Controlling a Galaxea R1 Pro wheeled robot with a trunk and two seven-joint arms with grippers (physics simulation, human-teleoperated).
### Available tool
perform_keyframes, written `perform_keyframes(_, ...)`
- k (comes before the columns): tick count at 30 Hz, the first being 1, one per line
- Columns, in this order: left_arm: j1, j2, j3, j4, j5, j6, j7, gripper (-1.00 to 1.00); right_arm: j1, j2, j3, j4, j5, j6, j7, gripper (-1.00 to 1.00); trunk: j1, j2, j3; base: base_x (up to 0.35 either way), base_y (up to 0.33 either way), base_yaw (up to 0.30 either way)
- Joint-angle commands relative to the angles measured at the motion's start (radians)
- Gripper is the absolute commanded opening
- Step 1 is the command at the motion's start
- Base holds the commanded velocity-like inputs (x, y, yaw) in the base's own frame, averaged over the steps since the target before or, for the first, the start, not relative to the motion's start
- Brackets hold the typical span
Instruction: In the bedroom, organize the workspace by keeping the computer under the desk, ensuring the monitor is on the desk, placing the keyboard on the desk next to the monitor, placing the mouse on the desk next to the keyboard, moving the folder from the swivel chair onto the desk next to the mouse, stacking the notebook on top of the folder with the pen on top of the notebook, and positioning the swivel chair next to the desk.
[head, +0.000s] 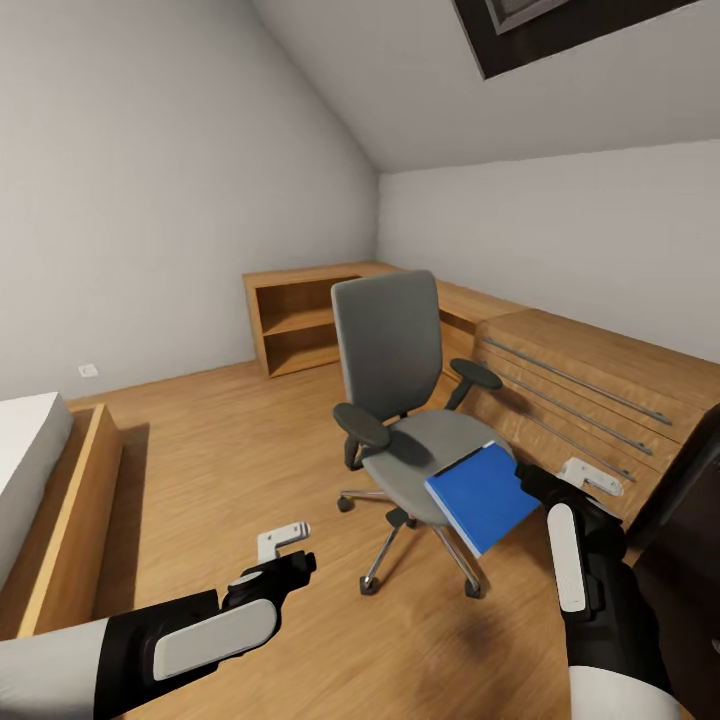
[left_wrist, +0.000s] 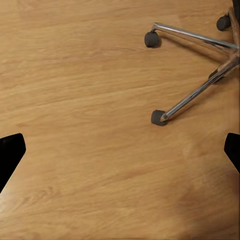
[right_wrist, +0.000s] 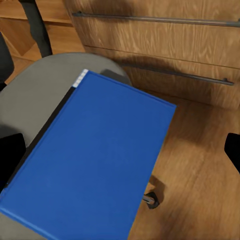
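Folder (right_wrist: 95, 160), blue, sits between the right gripper (head: 560, 480)'s spread, released jaws above the swivel chair (head: 400, 400) seat; left gripper (head: 285, 545) gapes over bare floor (left_wrist: 90, 125).

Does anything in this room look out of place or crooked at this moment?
Yes. The blue folder is lying flat on the swivel chair. It is askew and sticks out past the front edge of the seat, over the wooden floor, close to the right gripper. The gripper does not hold it.
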Motion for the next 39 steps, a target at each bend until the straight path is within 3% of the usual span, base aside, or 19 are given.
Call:
perform_keyframes(1,-0.002,0.0,-0.001,-0.002,0.007,-0.01,0.001,1.0,-0.001,0.001,-0.001,-0.001,-0.013,0.002,-0.008,1.0,0.004,-0.008,-0.004,0.0,0.0,0.0)
perform_keyframes(5,-0.001,0.002,0.001,-0.004,0.007,-0.01,0.001,1.0,-0.001,-0.003,-0.005,-0.001,-0.035,0.002,-0.007,1.0,0.019,-0.036,-0.017,0.0,0.0,0.0)
perform_keyframes(7,-0.002,0.002,0.002,-0.001,0.007,-0.01,0.0,1.0,0.0,-0.005,-0.051,0.003,-0.071,0.002,-0.006,1.0,0.027,-0.05,-0.023,0.0,0.0,0.0)
perform_keyframes(10,-0.002,0.002,0.003,0.001,0.007,-0.01,0.0,1.0,0.0,-0.005,-0.081,0.004,-0.103,0.003,-0.006,1.0,0.038,-0.071,-0.032,0.0,0.0,0.0)
perform_keyframes(11,-0.002,0.002,0.003,0.003,0.007,-0.01,0.0,1.0,0.0,-0.006,-0.097,0.004,-0.132,0.003,-0.006,1.0,0.042,-0.078,-0.035,0.0,0.0,0.0)
perform_keyframes(15,-0.001,0.006,0.003,0.004,0.007,-0.01,0.0,1.0,-0.001,-0.012,-0.119,0.008,-0.217,0.001,-0.006,1.0,0.057,-0.106,-0.048,0.0,0.0,0.0)
perform_keyframes(20,-0.002,0.008,0.004,0.005,0.007,-0.01,0.0,1.0,-0.001,-0.034,-0.134,0.008,-0.265,-0.006,0.001,1.0,0.077,-0.141,-0.064,0.0,0.0,0.0)
perform_keyframes(21,-0.002,0.008,0.004,0.005,0.007,-0.01,0.0,1.0,-0.001,-0.04,-0.14,0.008,-0.273,-0.009,0.004,1.0,0.08,-0.148,-0.067,0.0,0.0,0.0)
perform_keyframes(22,-0.001,0.008,0.003,0.005,0.007,-0.01,0.0,1.0,-0.001,-0.067,-0.174,0.008,-0.33,-0.017,0.034,1.0,0.084,-0.155,-0.07,0.0,0.0,0.0)
perform_keyframes(27,-0.001,0.008,0.002,0.005,0.007,-0.01,0.0,1.0,-0.001,-0.093,-0.235,0.043,-0.444,-0.023,0.111,1.0,0.103,-0.19,-0.086,0.0,0.0,0.0)
perform_keyframes(31,-0.001,0.008,0.003,0.005,0.007,-0.01,0.0,1.0,-0.001,-0.125,-0.265,0.101,-0.485,-0.025,0.159,1.0,0.119,-0.218,-0.098,0.0,0.0,0.0)
perform_keyframes(33,-0.001,0.008,0.003,0.005,0.007,-0.01,0.0,1.0,-0.001,-0.159,-0.277,0.136,-0.508,-0.025,0.202,1.0,0.126,-0.232,-0.104,0.0,0.0,0.0)
perform_keyframes(37,-0.002,0.008,0.002,0.005,0.007,-0.01,0.001,1.0,-0.001,-0.202,-0.288,0.224,-0.561,-0.016,0.287,1.0,0.142,-0.26,-0.117,0.0,0.0,0.0)
perform_keyframes(38,-0.002,0.008,0.002,0.005,0.007,-0.01,0.001,1.0,-0.001,-0.218,-0.291,0.264,-0.592,-0.011,0.312,1.0,0.146,-0.267,-0.12,0.0,0.0,0.0)
perform_keyframes(39,-0.002,0.008,0.002,0.005,0.007,-0.01,0.001,1.0,-0.001,-0.247,-0.292,0.319,-0.655,-0.003,0.336,1.0,0.149,-0.274,-0.123,0.0,0.0,0.0)
